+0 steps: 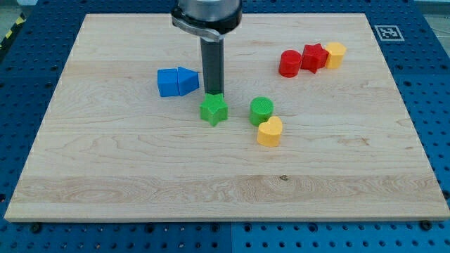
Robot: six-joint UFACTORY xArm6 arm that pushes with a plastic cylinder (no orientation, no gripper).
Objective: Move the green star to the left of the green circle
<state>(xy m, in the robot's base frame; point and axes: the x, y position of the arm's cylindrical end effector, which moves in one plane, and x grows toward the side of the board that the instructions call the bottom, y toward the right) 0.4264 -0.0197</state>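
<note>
A: How is the arm posed?

B: The arm [207, 15] is seen entering from the top centre of the frame, and the dark rod [212, 65] is held straight and upright. My tip [213, 93] is set down on the counter [225, 183] at the upper edge of the green star [214, 109]; whether contact is actually made cannot be settled, since the star's top hides the very end.

A: And the pincer?

B: No pincer is carried; only the bare rod is shown, so nothing is gripped and no open or closed state can be read.

A: Where is the green star placed?

B: It is found just left of the frame's centre, with the green circle [261, 110] beside it on the right, a narrow gap of bare wood being left between them.

A: What else is laid out?

B: A yellow heart [270, 131] is seen touching the green circle at its lower right. Two blue blocks [177, 81], pressed together, are placed left of the rod. At the upper right a row is formed by a red cylinder [290, 63], a red star-like block [313, 57] and a yellow block [335, 53], each touching the next.
</note>
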